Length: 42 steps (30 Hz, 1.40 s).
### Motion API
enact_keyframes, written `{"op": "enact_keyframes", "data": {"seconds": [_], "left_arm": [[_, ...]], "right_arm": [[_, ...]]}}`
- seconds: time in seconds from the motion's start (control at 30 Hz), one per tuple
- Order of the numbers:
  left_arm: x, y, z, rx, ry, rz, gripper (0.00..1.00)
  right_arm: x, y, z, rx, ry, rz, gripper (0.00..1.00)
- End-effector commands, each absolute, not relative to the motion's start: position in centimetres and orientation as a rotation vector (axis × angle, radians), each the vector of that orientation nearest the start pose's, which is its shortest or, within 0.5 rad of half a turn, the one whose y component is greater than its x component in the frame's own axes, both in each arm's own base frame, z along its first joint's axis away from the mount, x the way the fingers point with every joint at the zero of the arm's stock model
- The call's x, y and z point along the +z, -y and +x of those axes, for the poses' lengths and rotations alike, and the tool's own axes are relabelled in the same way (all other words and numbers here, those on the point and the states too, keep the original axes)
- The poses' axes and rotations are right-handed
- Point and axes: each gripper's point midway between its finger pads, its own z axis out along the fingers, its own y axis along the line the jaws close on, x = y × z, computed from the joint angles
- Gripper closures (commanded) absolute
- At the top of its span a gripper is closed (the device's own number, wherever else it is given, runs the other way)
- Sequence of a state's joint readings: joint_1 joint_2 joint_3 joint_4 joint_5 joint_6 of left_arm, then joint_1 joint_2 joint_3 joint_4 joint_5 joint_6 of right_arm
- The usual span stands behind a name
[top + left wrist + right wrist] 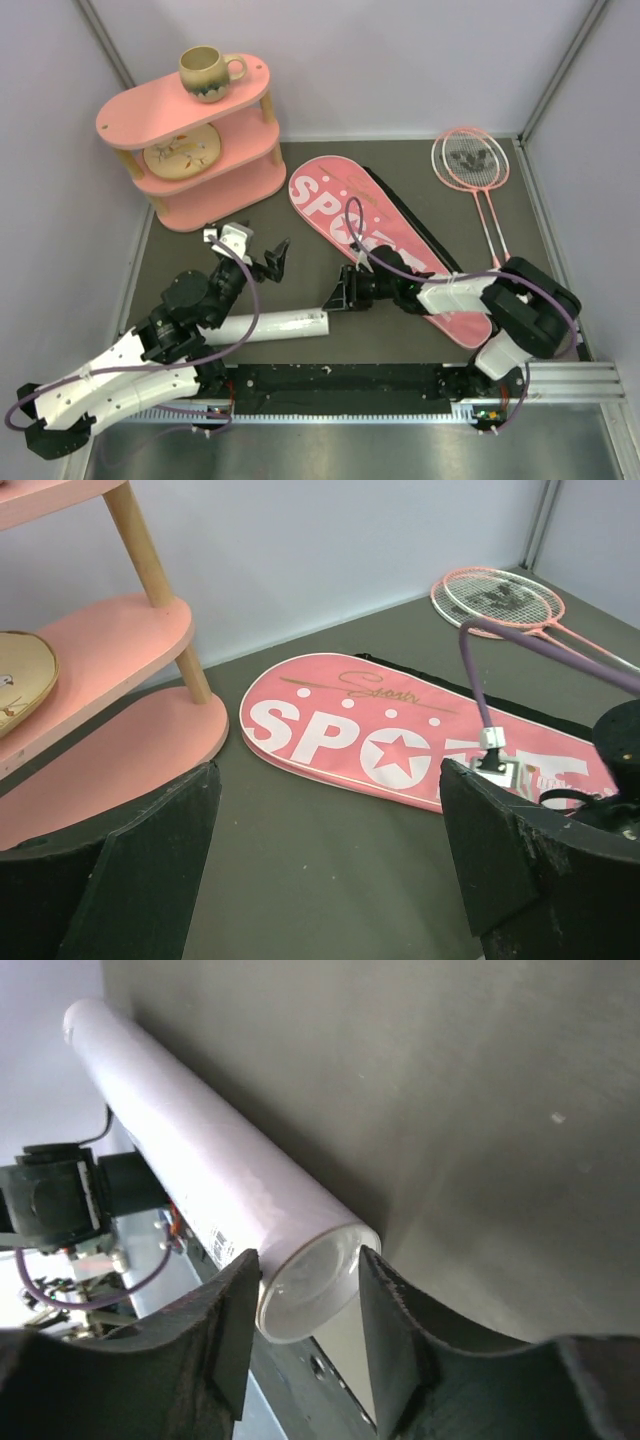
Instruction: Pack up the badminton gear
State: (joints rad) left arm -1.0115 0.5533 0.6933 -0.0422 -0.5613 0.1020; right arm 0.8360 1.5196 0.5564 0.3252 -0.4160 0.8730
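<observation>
1. My right gripper (335, 297) is at the right-hand end of the long white tube (265, 327), a smooth cylinder lying flat on the dark grey worktop (420, 190).
2. In the right wrist view, the right gripper (308, 1260) has its two black fingers (232, 1330) just in front of the tube's (200, 1160) clear capped end. It is partly closed but not gripping the tube, which rests on the worktop.
3. The tube runs along the near edge, left of centre. Its far end passes under my left arm.
4. My left gripper (258, 255) hangs above the worktop behind the tube. Its fingers are spread wide with nothing between them, which the left wrist view (328, 780) confirms.
5. The big pink racket-shaped bag (340, 205), lettered SPORT in white, lies flat mid-worktop. My right arm crosses its narrow end.
6. Two slim pink-framed rackets (470, 160) lie overlapping in the far right corner, apart from the bag.
7. A pink three-tier wooden shelf (150, 115) stands far left, with a brown ceramic mug (207, 73) on top and a beige patterned dish (180, 150) on the tier below.
</observation>
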Motion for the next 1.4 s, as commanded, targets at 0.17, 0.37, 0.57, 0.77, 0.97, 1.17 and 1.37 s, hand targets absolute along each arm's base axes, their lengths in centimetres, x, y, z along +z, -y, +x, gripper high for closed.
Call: {"op": "enact_keyframes", "data": {"seconds": [0.17,0.37,0.57,0.77,0.97,1.17,1.37], "left_arm": [[33.0,15.7,21.2,-0.339,-1.432,0.351,0.06],[32.5,16.0,21.4,-0.332,-1.436,0.368,0.05],[32.0,16.7,21.7,-0.333,-1.468,0.379,0.01],[30.9,18.5,22.1,-0.374,-1.536,0.381,0.01],[31.9,20.7,22.2,-0.469,-1.549,0.384,0.01],[33.4,24.3,21.8,-0.664,-1.561,0.436,0.01],[34.1,27.3,22.4,-0.953,-1.692,0.494,0.01]], "right_arm": [[8.6,-39.8,15.7,1.640,-2.431,-0.146,0.69],[10.8,-44.2,15.8,1.895,-2.366,-0.085,0.68],[13.7,-45.4,16.4,2.045,-2.232,-0.156,0.63],[12.6,-37.9,19.6,1.809,-2.273,-0.195,0.48],[12.8,-26.7,25.8,1.052,-2.365,-0.171,0.18],[13.2,-13.7,32.3,0.793,-2.370,0.221,0.15],[10.6,-6.5,37.2,0.676,-2.429,0.390,0.15]]}}
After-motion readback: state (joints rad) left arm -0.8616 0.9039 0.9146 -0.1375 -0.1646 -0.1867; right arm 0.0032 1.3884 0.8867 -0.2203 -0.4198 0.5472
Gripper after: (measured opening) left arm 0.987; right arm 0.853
